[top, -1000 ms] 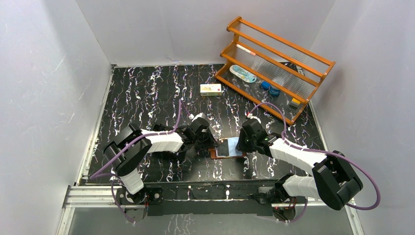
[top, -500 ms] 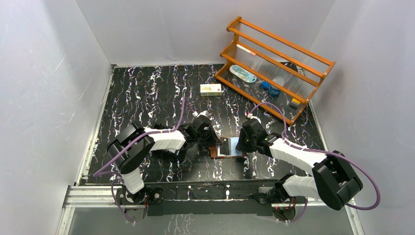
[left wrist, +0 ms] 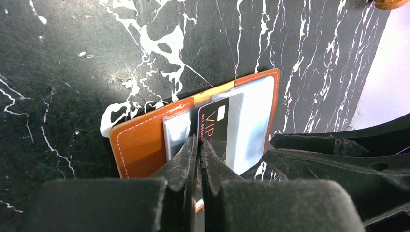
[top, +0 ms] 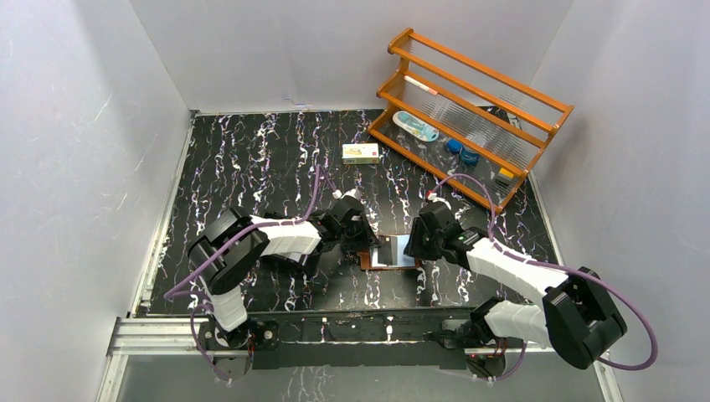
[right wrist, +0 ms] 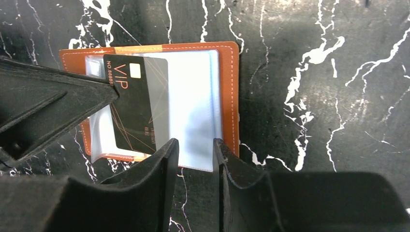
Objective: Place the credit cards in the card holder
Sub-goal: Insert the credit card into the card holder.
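The brown card holder (top: 381,262) lies open on the table between both arms, clear pockets up; it also shows in the left wrist view (left wrist: 140,145) and the right wrist view (right wrist: 234,96). A black credit card marked VIP (right wrist: 135,111) is partly inside a clear pocket (right wrist: 193,111). My left gripper (left wrist: 198,142) is shut on the card's (left wrist: 217,125) outer edge, at the holder's left side (top: 367,239). My right gripper (right wrist: 193,147) is open, its fingers straddling the near edge of the clear pocket, at the holder's right side (top: 410,248). No other cards show.
An orange wooden rack (top: 473,117) with small items stands at the back right. A white-and-yellow carton (top: 360,152) lies at the back centre. White walls close in left, back and right. The right gripper's fingers (left wrist: 338,150) sit close beside the holder in the left wrist view.
My left gripper has shifted slightly right toward the holder with the card. The right gripper stays at the holder's right edge, its arm barely shifted.
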{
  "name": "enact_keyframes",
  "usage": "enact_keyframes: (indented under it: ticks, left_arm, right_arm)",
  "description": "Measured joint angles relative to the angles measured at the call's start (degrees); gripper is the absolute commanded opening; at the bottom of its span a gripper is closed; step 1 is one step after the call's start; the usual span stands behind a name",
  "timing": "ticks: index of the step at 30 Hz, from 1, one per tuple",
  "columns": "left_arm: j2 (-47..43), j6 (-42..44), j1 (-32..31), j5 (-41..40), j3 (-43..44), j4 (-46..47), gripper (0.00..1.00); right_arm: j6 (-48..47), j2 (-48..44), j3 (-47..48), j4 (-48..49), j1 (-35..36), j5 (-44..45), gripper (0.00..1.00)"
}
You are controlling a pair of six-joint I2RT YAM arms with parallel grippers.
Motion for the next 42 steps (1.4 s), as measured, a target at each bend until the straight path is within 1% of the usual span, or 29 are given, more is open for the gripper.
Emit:
enact_keyframes:
  ticks: [3,7,10,19,25,30,35,42]
  left_arm:
    - [0.37,0.02,0.00,0.00,0.39,-0.02,0.00]
    - [0.42,-0.11,0.00,0.07,0.55,-0.02,0.00]
    - [0.46,-0.44,-0.07,0.20,0.59,0.07,0.00]
    - [2.08,-3.23,-1.36,0.17,1.18,1.14,0.00]
    - [2.34,-3.30,-1.86,-0.13,1.77,0.83,0.18]
    - [1.49,-2.40,-2.27,-0.63,1.88,-0.55,0.29]
    - [0.66,-1.53,-2.29,-0.98,1.88,-1.81,0.35]
    - [0.66,-1.14,-2.29,-0.70,2.03,-1.66,0.38]
  right_arm:
    - [0.02,0.00,0.00,-0.37,-0.44,-0.17,0.40]
    - [0.09,0.09,-0.15,0.07,-0.59,-1.31,0.37]
    - [0.28,0.68,-0.83,1.51,-0.59,-2.64,0.35]
    - [2.14,1.36,-2.93,5.29,-0.59,-4.52,0.34]
    - [2.73,0.83,-3.34,5.64,-0.59,-4.72,0.34]
    - [2.01,-2.25,-3.34,1.77,-0.59,-2.49,0.34]
    - [1.46,-4.94,-3.34,-1.14,-0.59,-0.04,0.34]
    - [-0.02,-3.06,-2.86,-2.58,-0.98,1.57,0.30]
